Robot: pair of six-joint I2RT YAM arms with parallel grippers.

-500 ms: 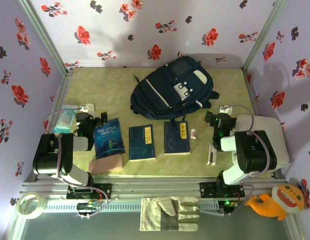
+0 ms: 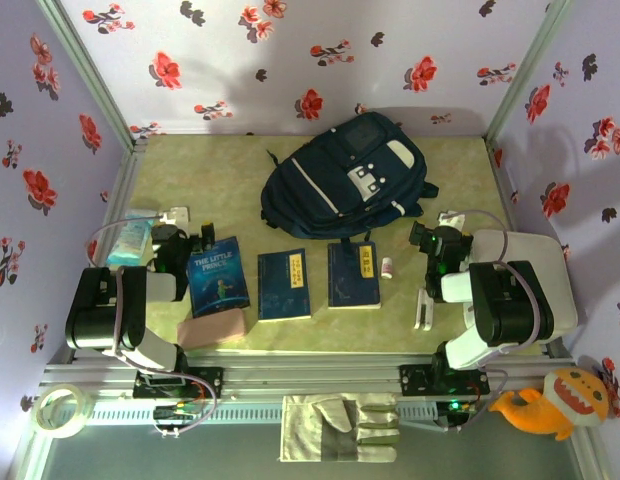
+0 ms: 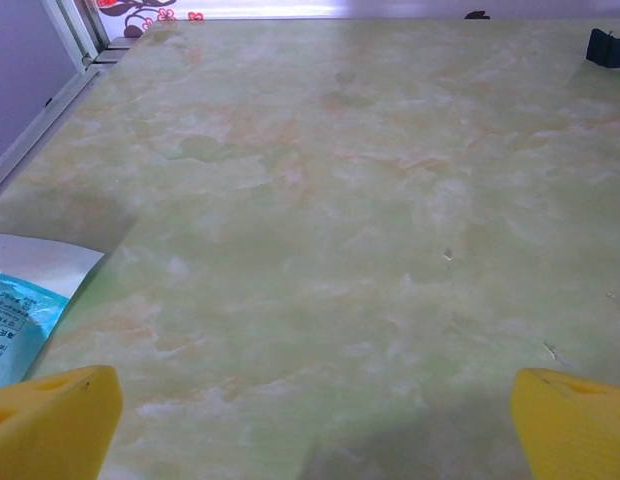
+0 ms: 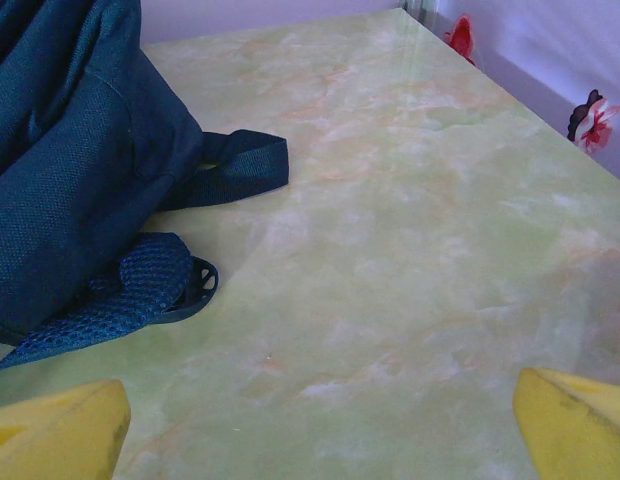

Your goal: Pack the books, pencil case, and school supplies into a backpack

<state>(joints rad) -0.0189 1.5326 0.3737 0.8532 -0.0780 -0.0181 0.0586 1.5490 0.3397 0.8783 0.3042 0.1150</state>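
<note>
The navy backpack [image 2: 345, 175] lies at the back of the table, with its side [image 4: 70, 170] and a strap [image 4: 235, 165] in the right wrist view. In a row in front of it lie the books: a blue illustrated one [image 2: 218, 276] and two plain navy ones [image 2: 284, 284] [image 2: 353, 273]. The pink pencil case [image 2: 212, 330] sits by the front edge. Of the school supplies, a tiny white tube [image 2: 387, 267] and a white bar [image 2: 423, 308] lie to the right. My left gripper [image 2: 195, 242] [image 3: 310, 440] and right gripper [image 2: 422, 240] [image 4: 320, 430] are both open over bare table.
A pale blue packet [image 2: 130, 238] [image 3: 20, 300] lies left of my left gripper. On the front rail sit a work glove [image 2: 340, 428], a tape roll [image 2: 58, 410] and an orange plush toy [image 2: 545, 400]. Flowered walls close in three sides.
</note>
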